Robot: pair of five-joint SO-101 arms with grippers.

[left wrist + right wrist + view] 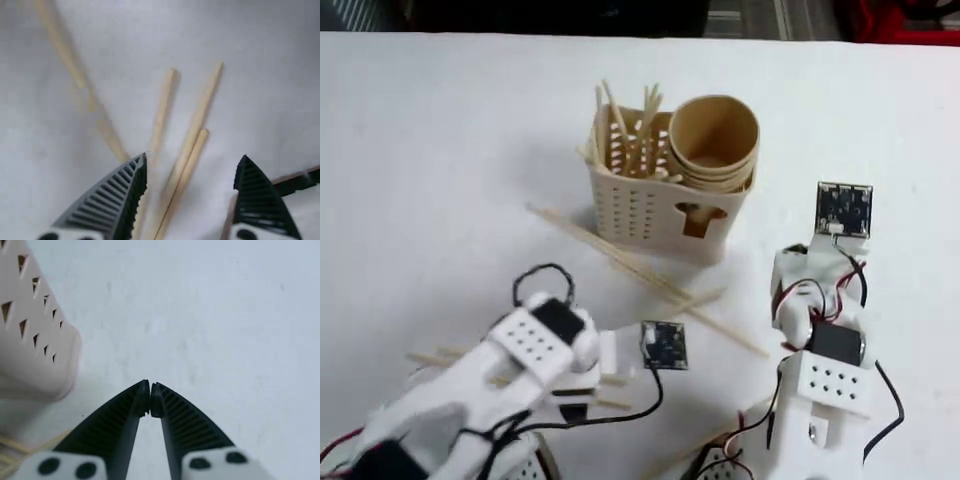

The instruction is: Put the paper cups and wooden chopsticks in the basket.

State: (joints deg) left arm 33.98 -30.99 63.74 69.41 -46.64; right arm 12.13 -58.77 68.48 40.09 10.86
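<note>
Already, the basket (642,215) holds stacked paper cups (713,140) and chopsticks (620,130).

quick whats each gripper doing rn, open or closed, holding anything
Left gripper: open, empty, over loose pale wooden chopsticks.
Right gripper: shut, empty, beside the cream perforated plastic basket.

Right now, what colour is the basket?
The basket is cream, with rows of small cut-out holes in its walls. It shows best in the high view.

**A:** so what's around the setup?

**B:** just a plain white table (430,140), evenly lit, shadows pretty soft. Past its far edge it goes dark (570,12), and there's something red (905,20) off at the far right. Can't tell what it is.
</note>
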